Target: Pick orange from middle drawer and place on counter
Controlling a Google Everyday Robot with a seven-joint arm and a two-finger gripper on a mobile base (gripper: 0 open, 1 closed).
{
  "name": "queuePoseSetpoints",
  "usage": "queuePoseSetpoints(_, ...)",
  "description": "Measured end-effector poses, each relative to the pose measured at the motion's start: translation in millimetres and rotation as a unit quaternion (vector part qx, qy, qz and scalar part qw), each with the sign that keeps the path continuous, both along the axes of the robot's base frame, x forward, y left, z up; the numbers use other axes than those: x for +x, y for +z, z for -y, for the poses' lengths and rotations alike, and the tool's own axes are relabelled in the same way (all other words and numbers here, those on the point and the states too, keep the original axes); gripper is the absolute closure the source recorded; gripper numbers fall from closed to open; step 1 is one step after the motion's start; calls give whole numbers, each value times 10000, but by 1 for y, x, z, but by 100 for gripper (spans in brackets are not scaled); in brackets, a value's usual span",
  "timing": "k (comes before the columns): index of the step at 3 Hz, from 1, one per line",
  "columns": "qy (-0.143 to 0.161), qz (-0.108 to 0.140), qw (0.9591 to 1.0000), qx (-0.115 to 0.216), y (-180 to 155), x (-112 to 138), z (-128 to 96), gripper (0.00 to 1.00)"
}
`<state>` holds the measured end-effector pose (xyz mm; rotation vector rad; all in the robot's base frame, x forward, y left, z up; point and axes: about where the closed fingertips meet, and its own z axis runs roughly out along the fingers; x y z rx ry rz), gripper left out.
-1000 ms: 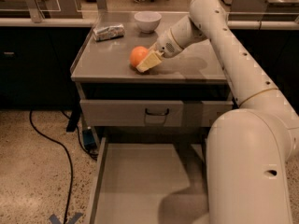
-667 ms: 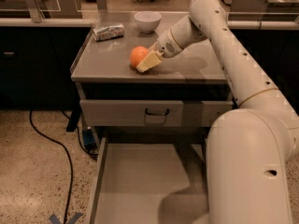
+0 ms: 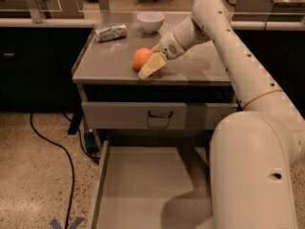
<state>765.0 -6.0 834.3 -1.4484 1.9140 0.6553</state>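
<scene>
The orange [image 3: 141, 58] rests on the counter [image 3: 109, 58], near its front middle. My gripper [image 3: 148, 67] is right against the orange's front right side, low over the counter, with the arm [image 3: 214, 18] reaching in from the right. The middle drawer [image 3: 152, 185] is pulled out below; its flat grey floor is bare where it shows. Its right part is hidden by my own body.
A white bowl [image 3: 150, 21] and a silvery packet [image 3: 110, 32] sit at the back of the counter. A closed drawer front with a black handle [image 3: 159, 114] is under the counter. A black cable [image 3: 62, 149] runs on the speckled floor to the left. My white body [image 3: 257, 175] fills the lower right.
</scene>
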Motion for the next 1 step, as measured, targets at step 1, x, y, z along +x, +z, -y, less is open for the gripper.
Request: queuePoseSetpoints(1,0,0,10000,0,0,0,0,0)
